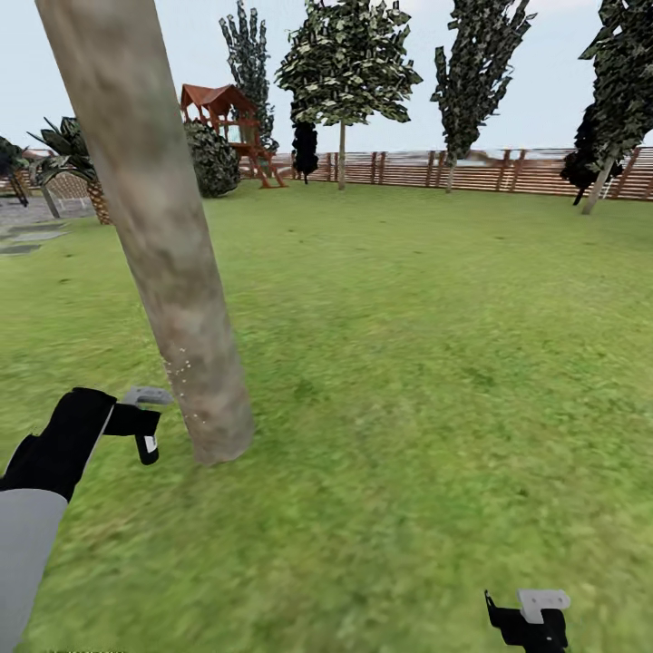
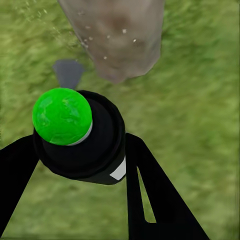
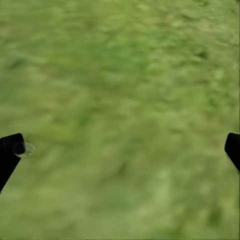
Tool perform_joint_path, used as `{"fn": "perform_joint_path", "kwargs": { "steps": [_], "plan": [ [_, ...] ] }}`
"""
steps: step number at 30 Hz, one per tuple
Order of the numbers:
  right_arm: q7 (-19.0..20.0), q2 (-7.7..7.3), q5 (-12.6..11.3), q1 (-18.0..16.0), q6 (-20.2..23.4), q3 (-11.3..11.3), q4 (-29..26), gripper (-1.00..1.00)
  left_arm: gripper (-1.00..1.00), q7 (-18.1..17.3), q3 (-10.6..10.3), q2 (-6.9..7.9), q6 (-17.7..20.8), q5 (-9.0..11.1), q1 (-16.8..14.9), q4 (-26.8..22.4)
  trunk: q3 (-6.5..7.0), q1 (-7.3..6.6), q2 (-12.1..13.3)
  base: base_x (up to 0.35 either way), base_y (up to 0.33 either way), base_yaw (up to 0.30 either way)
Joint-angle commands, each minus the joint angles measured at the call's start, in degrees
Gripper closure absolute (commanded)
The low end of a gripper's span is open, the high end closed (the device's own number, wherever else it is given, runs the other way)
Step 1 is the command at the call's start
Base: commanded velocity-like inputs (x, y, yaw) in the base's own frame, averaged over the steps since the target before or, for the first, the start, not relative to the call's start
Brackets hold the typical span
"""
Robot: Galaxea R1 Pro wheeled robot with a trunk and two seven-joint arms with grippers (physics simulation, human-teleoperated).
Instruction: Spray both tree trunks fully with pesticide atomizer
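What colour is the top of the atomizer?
Bright green, on the black atomizer; clearest in the left wrist view.

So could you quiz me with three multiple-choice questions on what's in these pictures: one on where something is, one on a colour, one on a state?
1. Where is the atomizer?
A. lying on the grass
B. in the left gripper, near the tree trunk
C. in the right gripper

2. What colour is its top?
A. red
B. white
C. bright green

3. How is the right gripper?
A. open, empty
B. shut on a bottle
C. touching the trunk

Answers: B, black fingers flank the bottle near the trunk base; C, the green cap faces the left wrist camera; A, fingers apart over bare grass.
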Motion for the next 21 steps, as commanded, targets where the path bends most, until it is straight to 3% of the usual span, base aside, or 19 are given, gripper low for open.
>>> {"fn": "perform_joint_path", "kwargs": {
  "steps": [1,11,21],
  "plan": [
    [0.0,0.00,0.0,0.0,0.0,0.0,0.0,-1.00,1.00,0.0,0.0,-0.02,0.0,0.0,0.0,0.0,0.00,0.00,0.0,0.178,-0.242,0.278],
    [0.0,0.00,0.0,0.0,0.0,0.0,0.0,-1.00,1.00,2.3,0.0,-0.34,0.0,0.0,1.0,0.1,0.00,0.00,0.0,0.217,-0.210,0.054],
    [0.0,0.00,0.0,0.0,0.0,0.0,-0.1,-1.00,1.00,2.6,0.0,-0.45,0.0,-0.1,1.4,0.1,0.00,0.00,0.0,0.037,-0.266,0.268]
  ]
}}
